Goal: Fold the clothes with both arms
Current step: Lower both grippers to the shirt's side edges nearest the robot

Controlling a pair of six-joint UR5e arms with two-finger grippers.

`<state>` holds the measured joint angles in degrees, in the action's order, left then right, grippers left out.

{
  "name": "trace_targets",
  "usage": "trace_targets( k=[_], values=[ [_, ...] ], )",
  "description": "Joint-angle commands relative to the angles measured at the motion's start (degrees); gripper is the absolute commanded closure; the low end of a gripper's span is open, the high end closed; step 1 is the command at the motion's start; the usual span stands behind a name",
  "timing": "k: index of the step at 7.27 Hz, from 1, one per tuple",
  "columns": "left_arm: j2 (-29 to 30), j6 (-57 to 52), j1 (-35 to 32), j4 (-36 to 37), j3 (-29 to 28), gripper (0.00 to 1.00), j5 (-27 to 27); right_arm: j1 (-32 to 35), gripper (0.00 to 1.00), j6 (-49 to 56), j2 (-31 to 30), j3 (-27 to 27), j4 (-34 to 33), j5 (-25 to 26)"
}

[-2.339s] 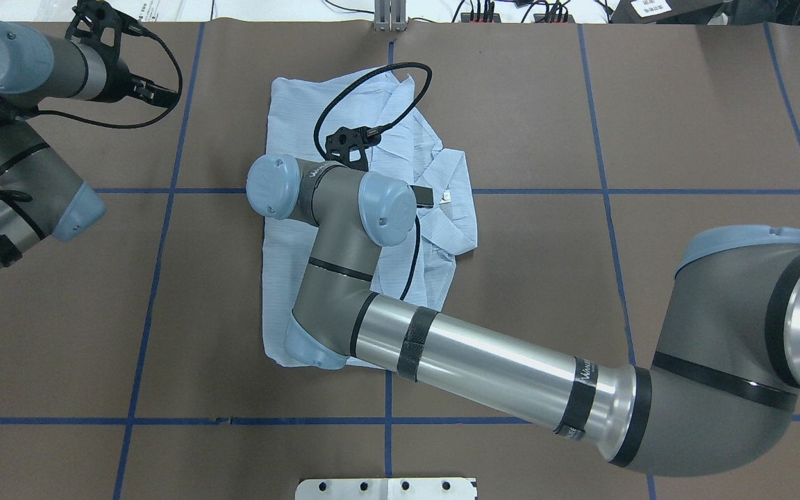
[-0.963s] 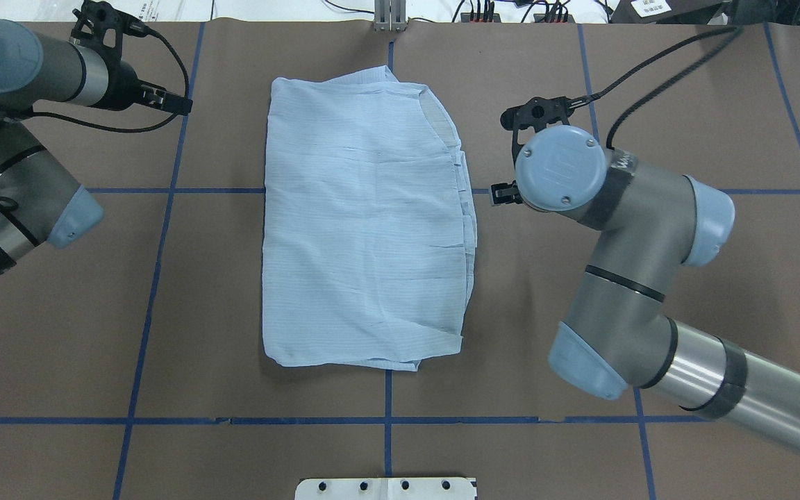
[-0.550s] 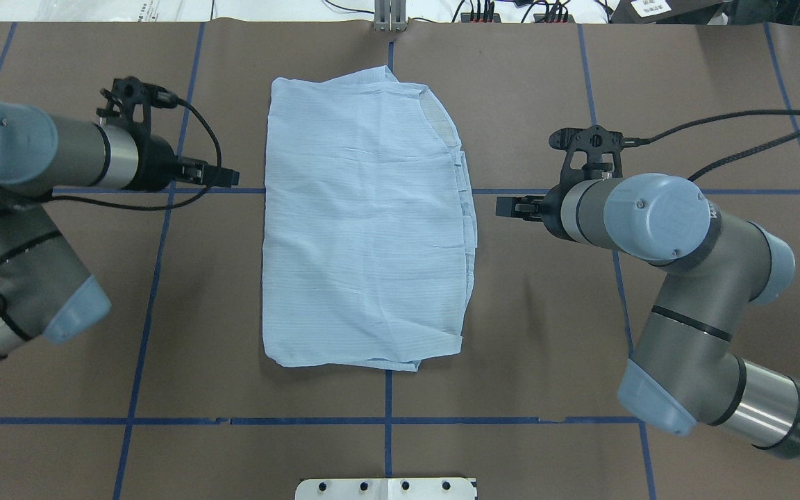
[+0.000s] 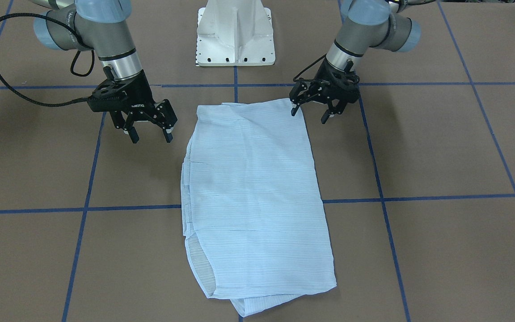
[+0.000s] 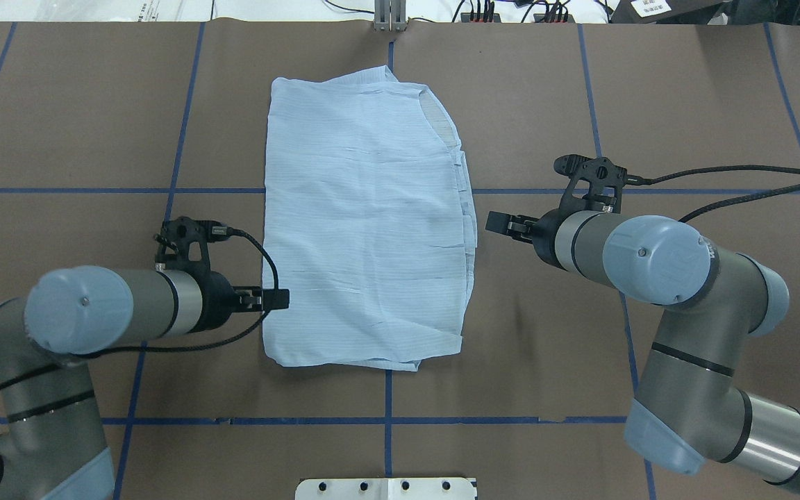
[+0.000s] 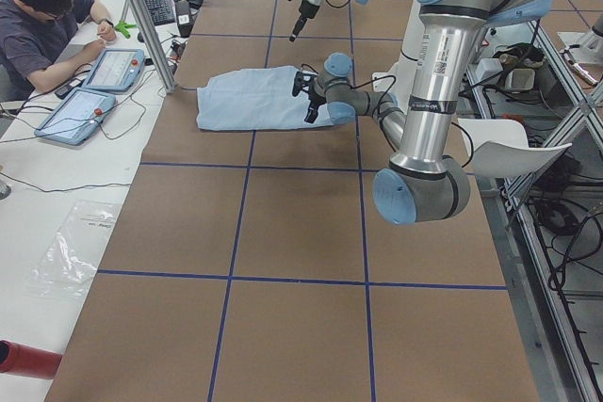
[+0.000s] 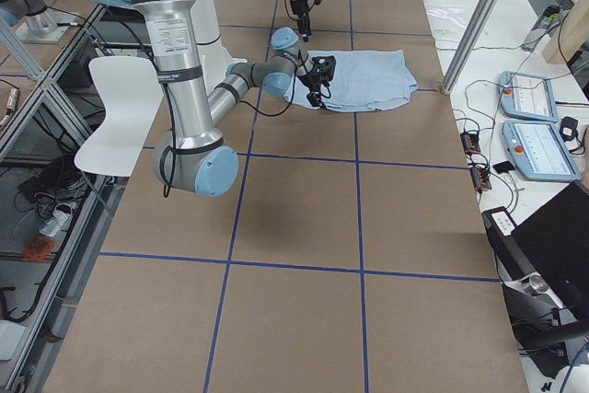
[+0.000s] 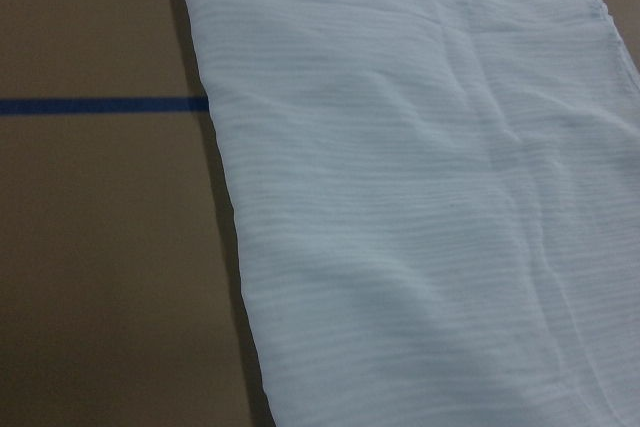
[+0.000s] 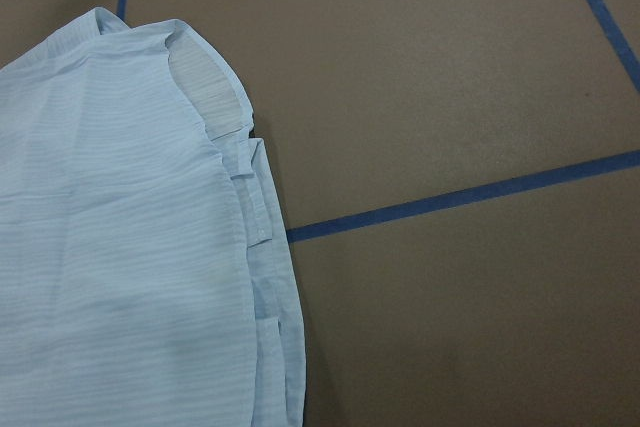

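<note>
**Folded shirt flanked by two open tools**

The light blue striped shirt (image 5: 365, 222) lies flat on the brown surface (image 5: 580, 312) as a long folded panel, directly between the two tools. The left tool (image 4: 309, 114) is held with its fingers spread wide and nothing is gripped. One fingertip (image 4: 293, 112) hangs at the shirt's straight edge, close to the corner nearest the robot. Whether it touches the cloth cannot be told. The right tool (image 4: 151, 136) is likewise spread and empty, and is held just beside the opposite, layered edge, clear of the cloth.

The left tool's placing is judged to be preparation for a pinch at its corner alone, while the right tool waits, so that the corner can be lifted and carried over for a further fold.

The spread of the fingers is shown only by the front-facing view; from overhead each tool is seen end-on. The overhead view does show that the left tool sits nearer the robot-side hem than the right tool does. A smooth, single folded edge is shown below the left tool by its wrist camera. The collar (image 9: 205, 87) and the stepped layers of the buttoned edge are shown ahead of the right tool by its wrist camera. In the side views the tools are too small to judge.
</note>
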<state>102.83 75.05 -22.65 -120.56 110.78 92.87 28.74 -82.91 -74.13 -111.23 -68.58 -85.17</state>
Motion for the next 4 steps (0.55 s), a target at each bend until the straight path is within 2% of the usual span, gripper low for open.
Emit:
trace_targets(
  k=[1, 2, 3, 4],
  values=[
    [0.2, 8.3, 6.5, 3.1, 0.5, 0.03, -5.2, -0.7, 0.0, -0.1, 0.0, 0.0, 0.0, 0.4],
    [0.3, 11.7, 6.8, 3.1, 0.2, 0.18, -5.5, -0.8, 0.0, -0.1, 0.0, 0.0, 0.0, 0.4],
    [0.2, 13.7, 6.8, 3.0, -0.7, 0.28, -5.6, -1.0, 0.0, -0.1, 0.0, 0.0, 0.0, 0.7],
    [0.5, 14.5, 6.9, 2.8, -2.0, 0.28, -5.6, -1.3, 0.0, -0.1, 0.0, 0.0, 0.0, 0.9]
  ],
)
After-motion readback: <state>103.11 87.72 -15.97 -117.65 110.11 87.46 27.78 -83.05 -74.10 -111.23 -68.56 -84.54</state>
